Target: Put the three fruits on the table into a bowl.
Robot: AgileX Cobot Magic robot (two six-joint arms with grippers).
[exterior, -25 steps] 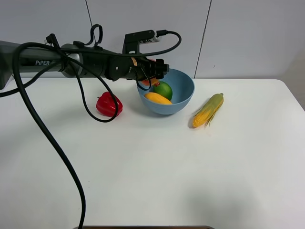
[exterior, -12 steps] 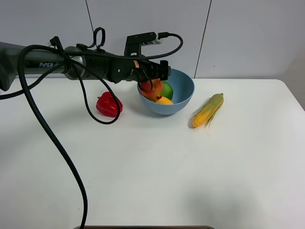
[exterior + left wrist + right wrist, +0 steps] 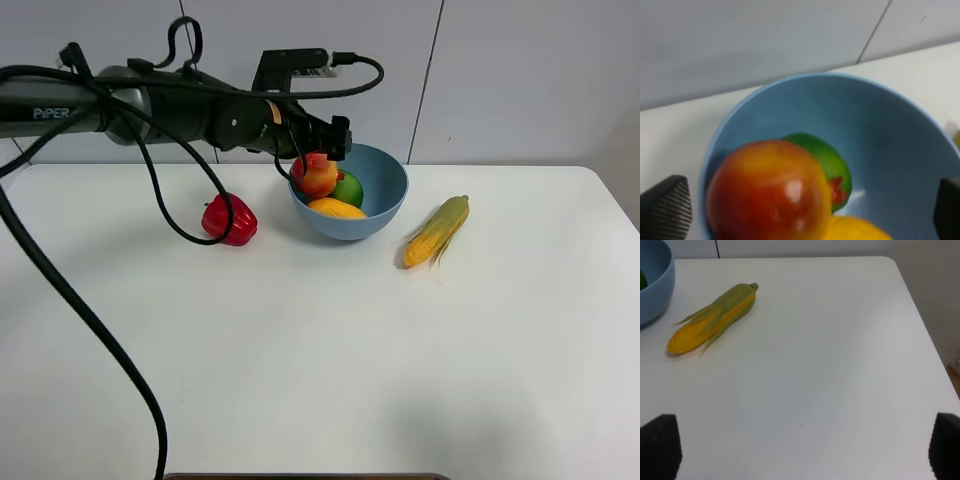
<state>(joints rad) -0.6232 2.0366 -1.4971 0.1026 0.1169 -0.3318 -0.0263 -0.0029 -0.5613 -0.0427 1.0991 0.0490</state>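
Pomegranate (image 3: 317,175) sits in the bowl (image 3: 385,205) atop lime (image 3: 347,188) and mango (image 3: 335,208), both partly hidden; left gripper (image 3: 330,140) above, jaws spread, empty; right gripper (image 3: 800,450) wide open over table (image 3: 320,350), only fingertips visible

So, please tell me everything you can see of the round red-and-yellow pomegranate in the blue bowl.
The round red-and-yellow pomegranate has glossy, smooth-looking skin, red blending into orange-yellow, with a bright highlight. Its small red crown points sideways toward the round green lime. It sits inside the deep light blue glossy bowl, near the rim on the red pepper's side, resting against the lime and above the elongated yellow-orange mango. The open left hand is above it, not touching it.
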